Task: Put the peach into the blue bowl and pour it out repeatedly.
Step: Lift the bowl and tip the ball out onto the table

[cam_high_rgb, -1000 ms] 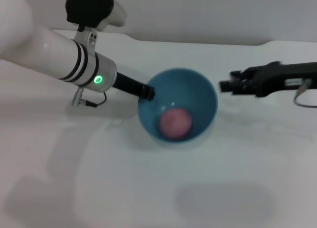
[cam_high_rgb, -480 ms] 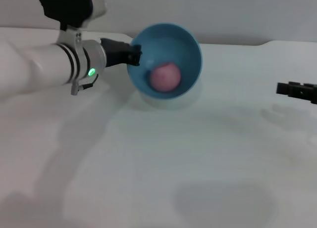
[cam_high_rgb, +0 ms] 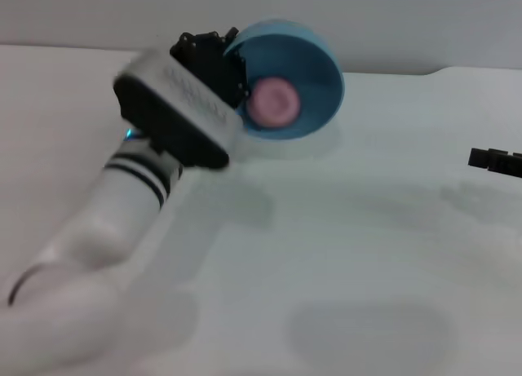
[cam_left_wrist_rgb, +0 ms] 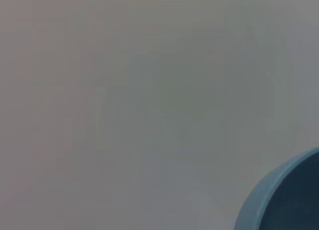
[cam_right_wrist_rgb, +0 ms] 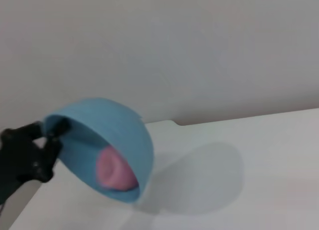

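While the right gripper (cam_high_rgb: 475, 157) is kept at the table's (cam_high_rgb: 367, 254) edge, its fingers' state unclear, the tipped bowl (cam_high_rgb: 306, 62), peach (cam_high_rgb: 273, 101) inside, is clenched by the left gripper (cam_high_rgb: 232, 66).

The light-blue bowl (cam_high_rgb: 303, 72) is up off the table, tipped hard onto its side so the glossy inside faces forward. The little pink peach (cam_high_rgb: 273, 101) sits inside against the lower wall, near the rim, not spilled out.
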Available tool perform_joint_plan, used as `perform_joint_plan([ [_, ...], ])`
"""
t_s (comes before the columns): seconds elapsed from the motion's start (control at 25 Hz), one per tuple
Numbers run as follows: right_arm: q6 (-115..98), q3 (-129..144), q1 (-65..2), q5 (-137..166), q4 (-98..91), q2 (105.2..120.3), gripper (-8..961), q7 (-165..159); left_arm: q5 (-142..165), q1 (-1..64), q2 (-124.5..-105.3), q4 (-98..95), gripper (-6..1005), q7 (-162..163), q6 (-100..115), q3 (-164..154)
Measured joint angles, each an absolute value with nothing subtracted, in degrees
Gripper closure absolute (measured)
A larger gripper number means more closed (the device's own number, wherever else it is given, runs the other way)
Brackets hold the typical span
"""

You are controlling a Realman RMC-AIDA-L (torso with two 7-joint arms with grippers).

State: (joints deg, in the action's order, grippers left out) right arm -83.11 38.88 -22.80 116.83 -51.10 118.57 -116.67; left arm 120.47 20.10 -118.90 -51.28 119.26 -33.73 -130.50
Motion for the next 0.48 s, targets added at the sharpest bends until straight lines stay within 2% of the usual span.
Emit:
perform_joint_plan([
  [0.24,-82.7,38.8,-22.9,116.8,-51.1,118.56,416,-116.6,120.0,20.1,-119.08,-45.3,999,111.5,-55.5,-142.6],
  [0.48,-82.7,39.0,-22.9,116.8,-51.0,118.56,415,-116.5,116.6,20.8,-119.09,-44.7,1000,107.2,-55.6,-144.1],
])
